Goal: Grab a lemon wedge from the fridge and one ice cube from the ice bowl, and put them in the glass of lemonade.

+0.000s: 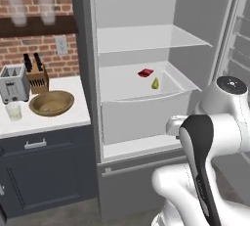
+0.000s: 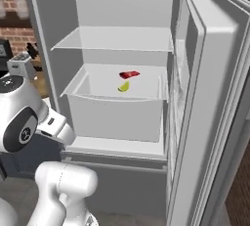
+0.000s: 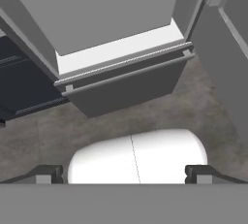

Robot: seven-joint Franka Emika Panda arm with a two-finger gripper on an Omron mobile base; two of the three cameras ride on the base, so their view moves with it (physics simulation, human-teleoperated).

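Observation:
The fridge (image 1: 86, 49) stands open, showing its white interior. The tiny yellow-green lemon wedge (image 1: 155, 83) (image 2: 123, 87) lies on the clear shelf above the white drawer bin (image 2: 114, 115), just in front of a small flat red item (image 1: 145, 73). On the counter to the left sit the brown ice bowl (image 1: 51, 102) and the short glass of lemonade (image 1: 13, 111). My gripper (image 3: 123, 174) is open with nothing between its fingers. It points down at the floor before the fridge's bottom drawer (image 3: 126, 85), low and well short of the wedge.
The open fridge door (image 2: 210, 98) hangs close on the right. A toaster (image 1: 13, 83) and a knife block (image 1: 37, 76) stand behind the bowl. Tall frosted glasses (image 1: 18, 7) rest on a wall shelf. Dark cabinets (image 1: 44, 171) run under the counter.

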